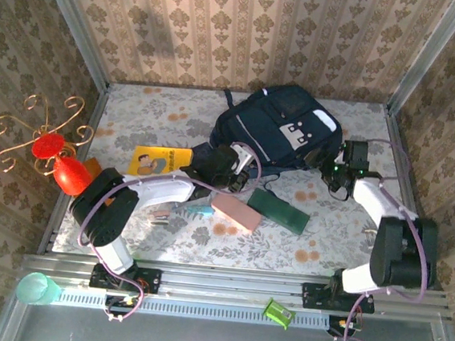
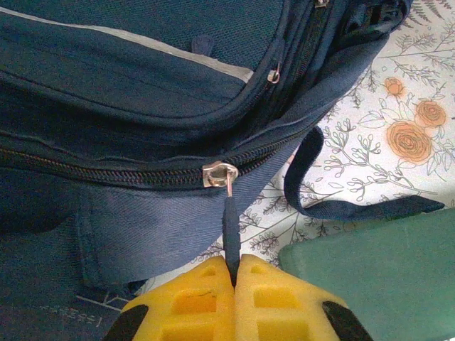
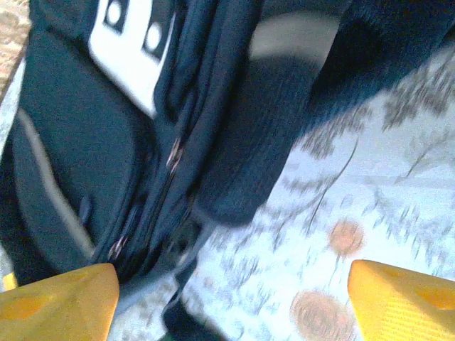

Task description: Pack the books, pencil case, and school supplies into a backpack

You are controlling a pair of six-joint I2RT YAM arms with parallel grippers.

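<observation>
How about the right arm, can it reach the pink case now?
Probably yes. The right gripper is open and empty, and the case lies uncovered. It would cross over the green slab, and the left gripper, on the zip pull, is close by.

Backpack [image 2: 142, 85]: navy woven cloth, matt, coarse twill on the lower panel; pale grey trim strip upper left. Zip slider [image 2: 219, 174]: bright polished metal. Zip pull [image 2: 230, 227]: dark cloth cord. Left gripper [image 2: 234, 268] fingers: yellow moulded plastic (matt, faintly grainy). Green book [image 2: 377, 270], lower right: smooth dull cover. Table covering [image 2: 398, 142]: floral print, matt.
</observation>
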